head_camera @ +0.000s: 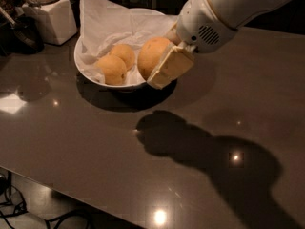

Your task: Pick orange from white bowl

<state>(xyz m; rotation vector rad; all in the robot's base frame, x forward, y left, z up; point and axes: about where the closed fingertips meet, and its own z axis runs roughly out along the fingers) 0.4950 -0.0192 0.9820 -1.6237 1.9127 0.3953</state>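
Observation:
The white bowl (90, 75), lined with crumpled white paper, stands at the back left of the dark table. Two paler fruits (116, 63) lie in it. The orange (151, 56) is at the bowl's right rim, raised a little above the other two. My gripper (159, 67) reaches in from the upper right and is shut on the orange; one cream finger pad (170, 67) presses its right side, the other finger is hidden behind the fruit.
A white square-based jar (50, 18) stands at the back left beside the bowl. A dark object (19, 35) sits at the far left edge. The glossy dark table (143, 166) runs toward the front, its edge at the lower left.

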